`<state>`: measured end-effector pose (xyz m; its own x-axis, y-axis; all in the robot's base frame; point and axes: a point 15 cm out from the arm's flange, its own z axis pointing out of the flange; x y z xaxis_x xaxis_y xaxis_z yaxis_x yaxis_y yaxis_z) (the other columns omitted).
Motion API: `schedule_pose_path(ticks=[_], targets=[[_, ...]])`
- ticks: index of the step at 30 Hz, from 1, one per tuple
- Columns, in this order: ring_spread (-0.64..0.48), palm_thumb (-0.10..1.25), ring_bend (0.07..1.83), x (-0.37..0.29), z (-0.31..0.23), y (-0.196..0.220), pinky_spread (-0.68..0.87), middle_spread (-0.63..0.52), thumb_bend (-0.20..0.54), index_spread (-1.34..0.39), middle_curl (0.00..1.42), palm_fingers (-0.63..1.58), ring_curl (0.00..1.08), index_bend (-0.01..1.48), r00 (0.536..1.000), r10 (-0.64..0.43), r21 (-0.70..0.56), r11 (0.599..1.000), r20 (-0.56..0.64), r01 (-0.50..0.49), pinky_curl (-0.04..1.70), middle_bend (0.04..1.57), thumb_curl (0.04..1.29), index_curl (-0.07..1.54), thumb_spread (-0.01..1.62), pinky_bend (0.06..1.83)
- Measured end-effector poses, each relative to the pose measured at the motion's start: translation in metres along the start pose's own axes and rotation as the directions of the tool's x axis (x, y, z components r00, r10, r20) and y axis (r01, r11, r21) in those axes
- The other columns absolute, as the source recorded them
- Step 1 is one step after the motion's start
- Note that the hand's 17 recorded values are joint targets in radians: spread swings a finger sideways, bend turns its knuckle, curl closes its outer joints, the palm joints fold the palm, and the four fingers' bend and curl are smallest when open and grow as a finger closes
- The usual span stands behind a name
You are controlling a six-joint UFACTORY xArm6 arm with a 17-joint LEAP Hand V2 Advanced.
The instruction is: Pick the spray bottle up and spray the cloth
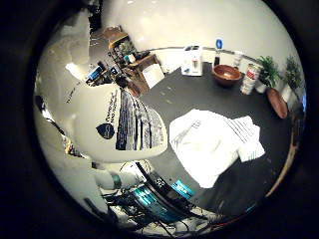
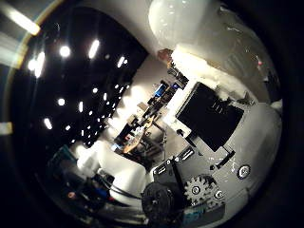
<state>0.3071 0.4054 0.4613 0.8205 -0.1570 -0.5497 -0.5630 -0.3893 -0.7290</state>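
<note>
Bottle work looks partly done: the white spray bottle [image 1: 117,124] fills the little-finger view close against the palm, lifted off the dark counter [image 1: 199,92], so I judge it picked up, with the spraying left. The white cloth [image 1: 214,142] lies crumpled on the counter at about 4 o'clock from the bottle. The hand [image 2: 209,156] shows only body and gears, the nozzle is hidden, and I cannot tell if fingers clamp the bottle.

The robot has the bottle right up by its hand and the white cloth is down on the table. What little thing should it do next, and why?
Probably turn the spray bottle so its nozzle faces the cloth, then squeeze. The bottle fills much of the little-finger-side view, so it is close against the palm, and the cloth lies crumpled on the dark table beside it. I cannot see where the nozzle points.
</note>
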Motion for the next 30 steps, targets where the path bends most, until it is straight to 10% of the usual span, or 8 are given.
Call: schedule_pose_path(ticks=[30], targets=[[-0.21,1.06,1.42,0.121,0.139,-0.059,-0.32,-0.18,-0.013,-0.26,0.64,1.24,0.56,1.16,0.946,0.036,0.143,0.986,0.323,-0.087,0.63,1.31,1.06,0.63,0.71,1.27]])
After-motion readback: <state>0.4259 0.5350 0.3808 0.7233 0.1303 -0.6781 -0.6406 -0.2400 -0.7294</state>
